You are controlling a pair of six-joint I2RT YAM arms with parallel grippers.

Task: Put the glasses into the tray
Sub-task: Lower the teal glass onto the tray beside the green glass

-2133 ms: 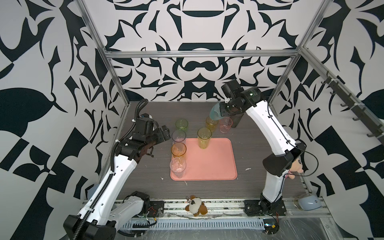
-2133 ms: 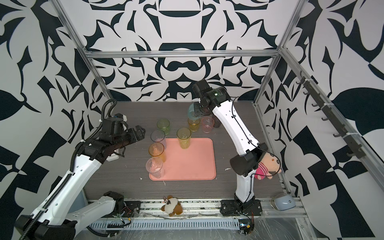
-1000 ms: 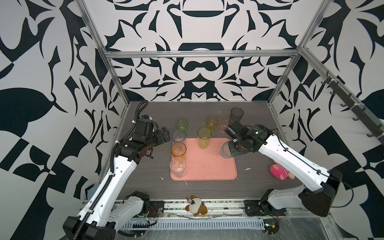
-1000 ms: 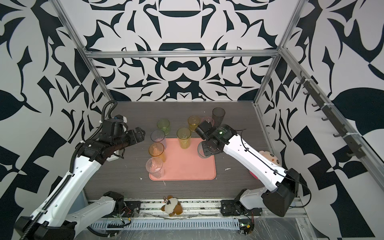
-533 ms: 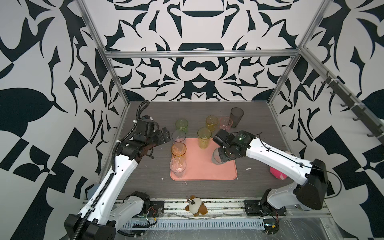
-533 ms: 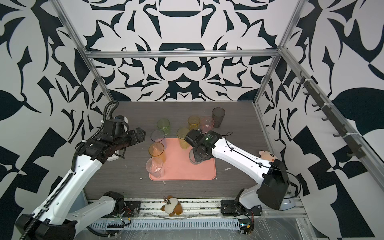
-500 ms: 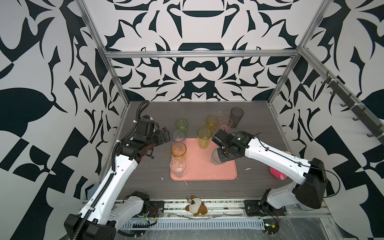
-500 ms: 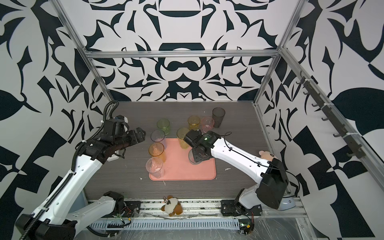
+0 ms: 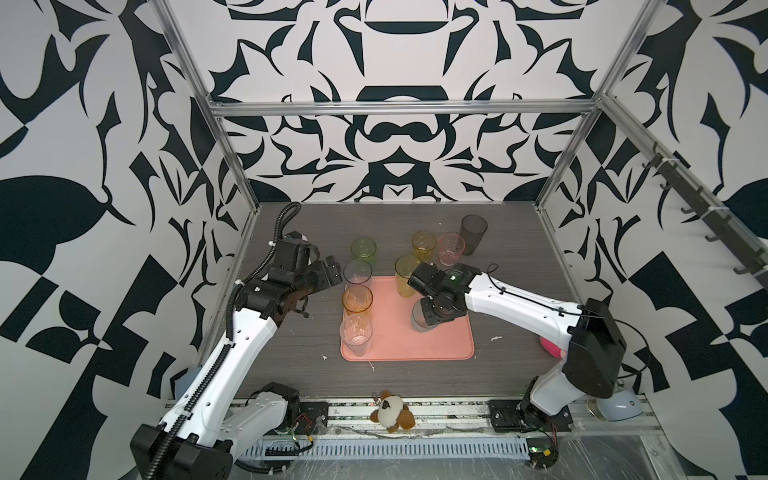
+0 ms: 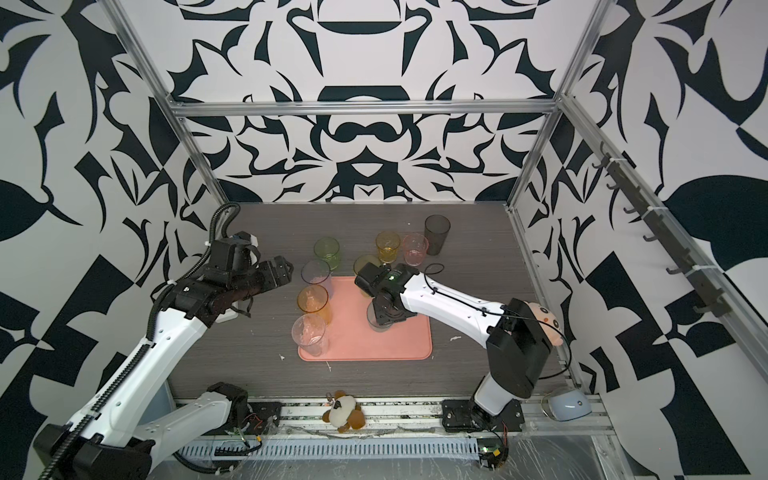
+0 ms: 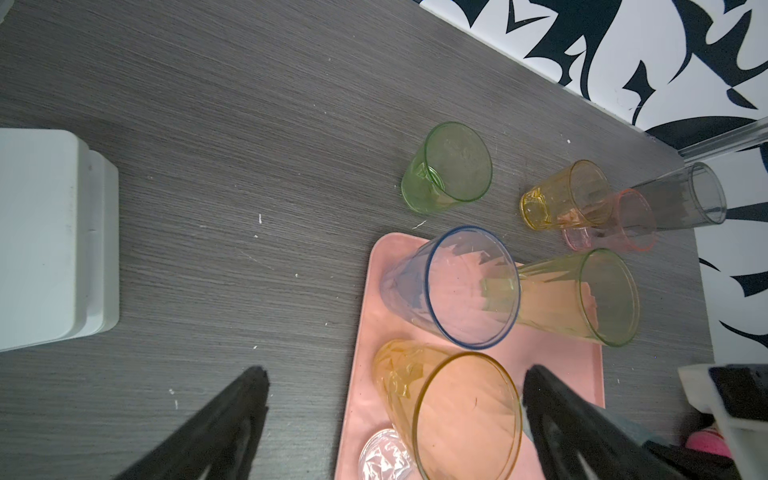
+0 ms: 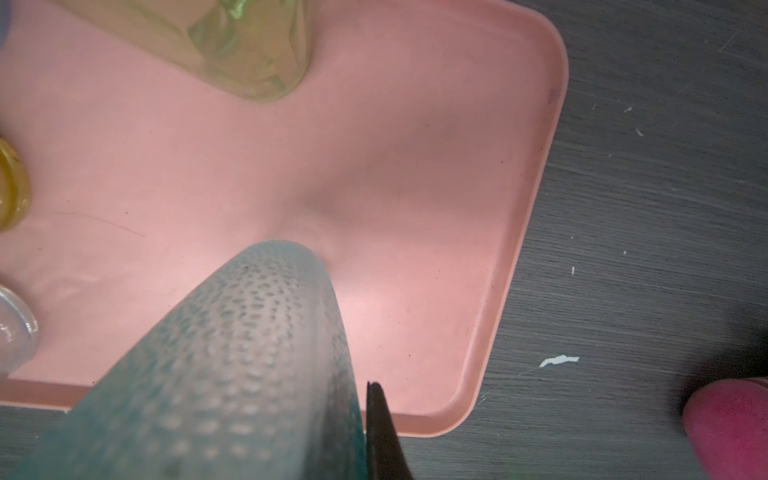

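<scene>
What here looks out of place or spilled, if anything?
None of the glasses lies tipped or spilled. Odd items: a plush toy lies on the front rail, a pink toy sits beside the right arm, and white scraps litter the table.

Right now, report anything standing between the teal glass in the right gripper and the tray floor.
Nothing visible does. The right gripper holds the teal glass over bare tray; the yellow-green glass, orange glass and clear glass stand apart from it.
</scene>
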